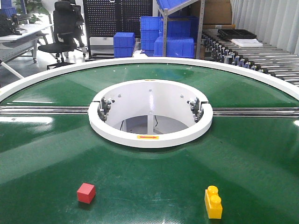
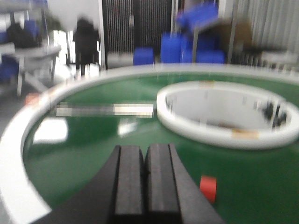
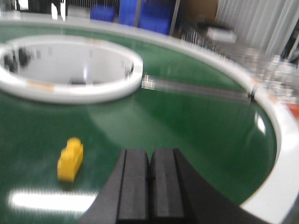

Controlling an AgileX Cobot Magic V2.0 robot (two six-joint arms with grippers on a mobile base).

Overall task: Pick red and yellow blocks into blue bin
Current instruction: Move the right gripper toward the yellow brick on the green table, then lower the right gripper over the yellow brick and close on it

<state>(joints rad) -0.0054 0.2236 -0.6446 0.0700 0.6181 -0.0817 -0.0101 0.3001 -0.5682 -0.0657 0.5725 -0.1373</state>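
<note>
- Front view: the red cube (image 1: 86, 192), plain and matte with sharp edges, sits on the smooth green table (image 1: 46, 154) near the front at the left. The glossy yellow brick (image 1: 213, 202), with two round studs on top, lies well apart at the right. A white ring (image 1: 150, 139) rims the central opening. Blue crates (image 1: 177, 46) stand stacked far behind the table.
- Left wrist view (blurred): the left gripper (image 2: 145, 156) has its dark ribbed pads pressed flat together. The red cube (image 2: 208, 188) rests on the green surface to the right of the fingers, apart from them.
- Right wrist view (blurred): the right gripper (image 3: 150, 158) also has its pads closed against each other. The yellow brick (image 3: 70, 159) lies on the table to their left, not touching.
</note>
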